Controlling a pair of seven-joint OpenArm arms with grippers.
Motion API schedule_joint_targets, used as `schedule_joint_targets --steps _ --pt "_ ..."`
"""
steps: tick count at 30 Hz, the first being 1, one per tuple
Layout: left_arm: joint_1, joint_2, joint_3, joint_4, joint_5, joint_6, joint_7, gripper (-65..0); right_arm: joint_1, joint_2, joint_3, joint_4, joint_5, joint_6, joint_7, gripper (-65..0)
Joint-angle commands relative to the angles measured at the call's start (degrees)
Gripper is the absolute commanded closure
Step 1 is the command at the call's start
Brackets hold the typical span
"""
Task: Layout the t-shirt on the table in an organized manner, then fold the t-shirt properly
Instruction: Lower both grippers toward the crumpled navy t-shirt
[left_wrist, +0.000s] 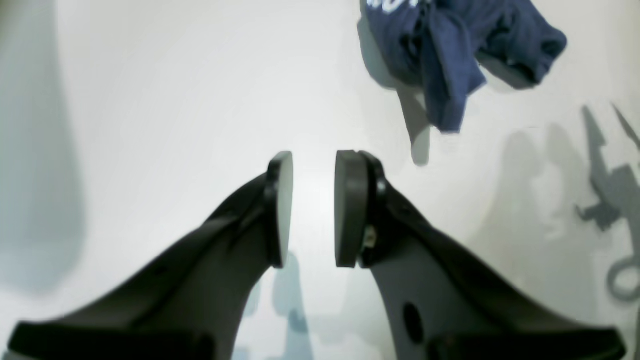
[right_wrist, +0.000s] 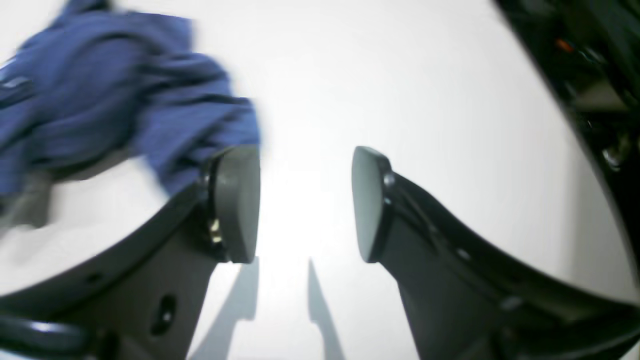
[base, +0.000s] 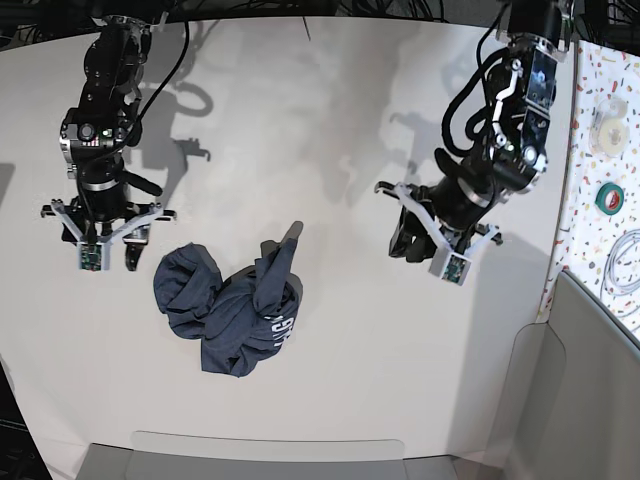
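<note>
One crumpled t-shirt (base: 232, 315) lies bunched on the white counter (base: 340, 150), between two arms; the left tool (left_wrist: 313, 209) and right tool (right_wrist: 305, 202) both hang spread, pinching nothing.

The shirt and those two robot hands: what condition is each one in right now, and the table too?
t-shirt: crumpled in a heap on the table, not spread out, not folded, held by neither hand.
left hand: open, empty, above bare table, apart from the shirt.
right hand: open, empty, right beside the shirt's edge, nothing between its fingers.
table: white, bare around the shirt.
</note>
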Motion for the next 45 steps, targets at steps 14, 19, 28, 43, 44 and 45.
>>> schedule_joint_targets --steps 14,19,28,43,44,45 --pt "-15.64 -0.26 13.85 -12.36 -0.33 -0.10 -1.23 -20.3 12.28 -11.20 0.07 -8.99 -0.14 -0.28 1.20 -29.9" --pt "-12.92 -0.26 13.50 -12.36 -0.24 -0.10 -1.32 -20.3 18.97 -11.55 0.16 -15.14 -0.23 -0.37 1.20 -38.6" --pt "-11.16 -0.52 13.50 -12.36 -0.16 -0.10 -1.32 -20.3 30.57 -11.55 0.24 -33.16 0.30 -0.37 1.28 -42.0" --pt "-10.02 -0.70 13.50 -12.27 -0.16 -0.10 -1.32 -20.3 35.05 -11.02 1.12 -51.89 0.30 -0.37 8.58 -32.9" --pt "-10.02 -0.70 13.50 -12.27 -0.16 -0.10 -1.32 -20.3 34.97 -11.02 2.09 -52.24 0.30 -0.37 9.11 -27.5" --pt "-10.02 -0.70 13.50 -12.27 -0.16 -0.10 -1.32 -20.3 34.79 -11.20 3.06 -52.50 0.30 -0.37 9.46 -21.5"
